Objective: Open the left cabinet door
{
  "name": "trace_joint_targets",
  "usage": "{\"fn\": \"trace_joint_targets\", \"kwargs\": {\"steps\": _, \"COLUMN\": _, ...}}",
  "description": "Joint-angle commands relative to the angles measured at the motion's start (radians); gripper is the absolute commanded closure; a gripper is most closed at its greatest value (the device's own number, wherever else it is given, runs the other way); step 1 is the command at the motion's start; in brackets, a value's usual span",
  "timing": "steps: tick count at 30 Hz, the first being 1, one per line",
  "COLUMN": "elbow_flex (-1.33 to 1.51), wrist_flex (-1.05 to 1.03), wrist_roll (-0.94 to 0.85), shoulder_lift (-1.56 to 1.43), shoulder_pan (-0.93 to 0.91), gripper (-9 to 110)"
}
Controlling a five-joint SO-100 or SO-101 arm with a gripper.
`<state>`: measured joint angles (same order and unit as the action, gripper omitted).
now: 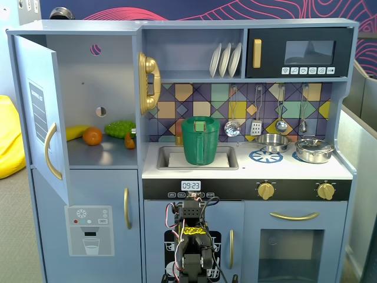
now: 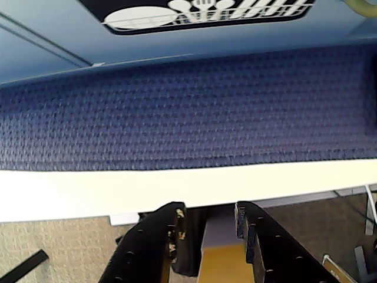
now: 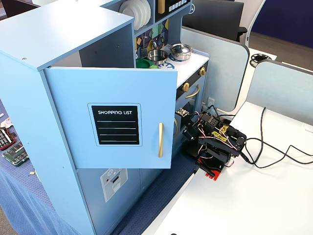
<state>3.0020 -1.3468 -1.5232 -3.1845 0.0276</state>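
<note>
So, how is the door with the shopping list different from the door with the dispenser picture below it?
The left cabinet door is swung wide open, showing toy food inside; the dispenser door is shut. The left cabinet door carries a black chalkboard panel, the dispenser door a grey ice and water graphic. The upper door's gold handle is longer than the lower one's. Both are blue with vertical gold handles.

In a fixed view, the door [image 1: 41, 112] stands at an angle, its chalkboard text unreadable. The wrist view crops the gripper [image 2: 207, 221] at the bottom edge, and the dish-rack picture [image 2: 200, 13] at the top.
</note>
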Motion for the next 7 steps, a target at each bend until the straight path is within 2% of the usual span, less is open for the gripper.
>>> {"fn": "trace_joint_targets", "kwargs": {"steps": 1, "elbow_flex": -0.005, "wrist_flex": -0.183, "wrist_roll": 0.031, "shoulder_lift": 0.006, "shoulder_pan": -0.025, "gripper": 101}}
{"fn": "trace_joint_targets", "kwargs": {"steps": 7, "elbow_flex": -0.005, "wrist_flex": -0.183, "wrist_roll": 0.041, "shoulder_lift": 0.006, "shoulder_pan": -0.048, "gripper": 101}}
